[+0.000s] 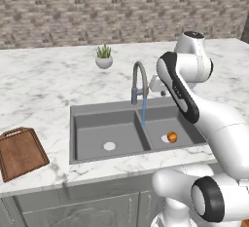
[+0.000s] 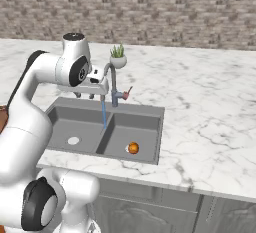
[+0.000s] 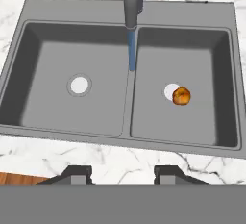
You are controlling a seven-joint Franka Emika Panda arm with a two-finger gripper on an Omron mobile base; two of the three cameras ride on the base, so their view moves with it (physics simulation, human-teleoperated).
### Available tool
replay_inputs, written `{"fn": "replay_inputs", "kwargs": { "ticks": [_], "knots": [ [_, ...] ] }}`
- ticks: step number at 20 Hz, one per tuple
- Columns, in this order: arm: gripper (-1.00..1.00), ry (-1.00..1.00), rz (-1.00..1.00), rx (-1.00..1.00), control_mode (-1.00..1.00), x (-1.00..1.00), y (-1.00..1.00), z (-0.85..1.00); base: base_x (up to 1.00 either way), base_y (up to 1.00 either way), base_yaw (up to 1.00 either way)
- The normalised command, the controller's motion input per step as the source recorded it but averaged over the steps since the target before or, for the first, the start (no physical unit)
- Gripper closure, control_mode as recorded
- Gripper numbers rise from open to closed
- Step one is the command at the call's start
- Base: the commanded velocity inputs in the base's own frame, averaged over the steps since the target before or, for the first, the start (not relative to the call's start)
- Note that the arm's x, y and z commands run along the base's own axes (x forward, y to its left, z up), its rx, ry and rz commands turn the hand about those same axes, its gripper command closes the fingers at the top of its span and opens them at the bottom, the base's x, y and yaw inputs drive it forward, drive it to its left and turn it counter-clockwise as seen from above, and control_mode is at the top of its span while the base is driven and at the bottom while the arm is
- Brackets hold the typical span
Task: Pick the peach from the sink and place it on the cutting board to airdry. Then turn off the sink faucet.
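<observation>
Overhead, wide-spread end effector (image 3: 122,172) above white marble counter (image 1: 44,85) and grey sink (image 3: 144,14), brick wall (image 1: 97,7) behind.

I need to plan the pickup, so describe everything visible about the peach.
The peach is a small round fruit, orange-red with a yellowish patch, its skin smooth as rendered. It lies on the floor of the right basin of the dark grey sink, beside the pale round drain and partly over its edge. Nothing grips it; the gripper hangs above the sink's front rim, apart from it. The blue stream from the faucet falls by the divider between the basins, clear of the peach.
</observation>
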Motion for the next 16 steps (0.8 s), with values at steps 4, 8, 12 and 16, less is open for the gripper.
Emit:
{"fn": "replay_inputs", "kwargs": {
  "ticks": [4, 8, 12, 16],
  "knots": [
    [-1.00, 0.00, 0.00, 0.00, -1.00, -0.03, 0.01, 0.00, 0.00, 0.00, 0.00],
    [-1.00, 0.00, -0.03, 0.11, -1.00, -0.47, -0.05, -0.04, 0.00, 0.00, 0.00],
    [-1.00, -0.02, -0.07, 0.14, -1.00, -0.63, -0.19, -0.01, 0.00, 0.00, 0.00],
    [-1.00, 0.00, -0.07, 0.01, -1.00, -0.31, -0.14, -0.08, 0.00, 0.00, 0.00]
  ]
}}
